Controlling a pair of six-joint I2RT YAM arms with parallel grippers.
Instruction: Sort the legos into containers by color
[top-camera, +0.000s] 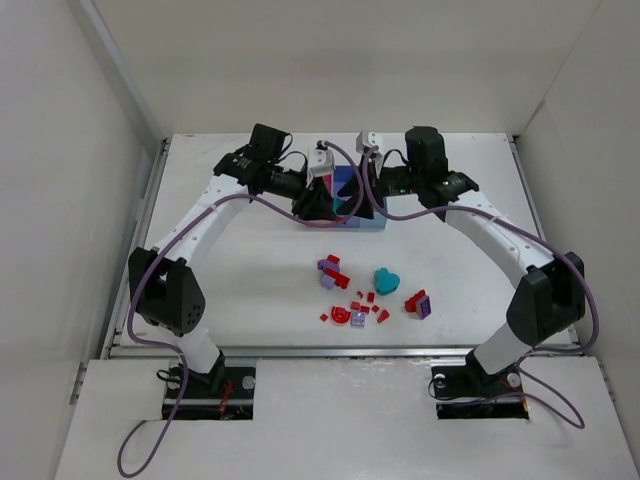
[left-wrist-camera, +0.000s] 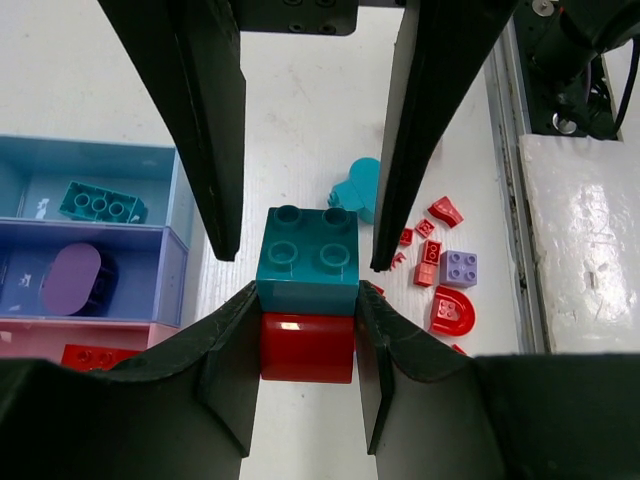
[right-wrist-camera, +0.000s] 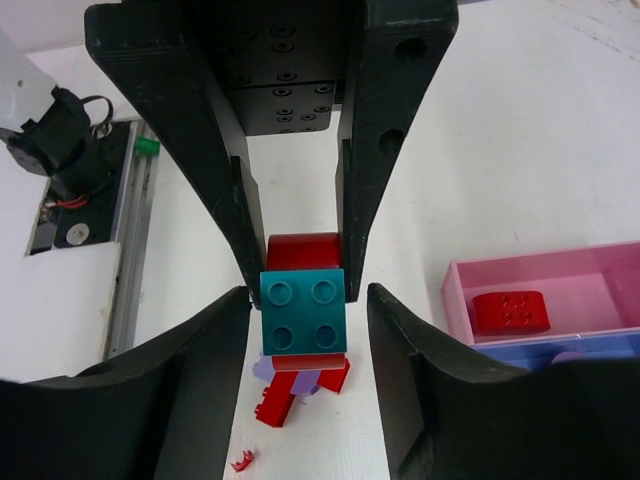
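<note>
Top external view shows both arms reaching to the far middle of the table (top-camera: 240, 285) and meeting over the containers (top-camera: 366, 225). From here the fingers are too crowded to read.

Left wrist view is clearer. The left gripper (left-wrist-camera: 308, 335) is clenched on a red brick (left-wrist-camera: 307, 350), which has a teal brick (left-wrist-camera: 308, 262) joined to it. Seen from the right wrist, the right gripper (right-wrist-camera: 306, 305) straddles that teal brick with a gap on either side, so it looks released.

Loose legos (top-camera: 352, 305) lie at six o'clock of the containers. The teal heart (top-camera: 386, 281) sits toward two o'clock of that pile.
</note>
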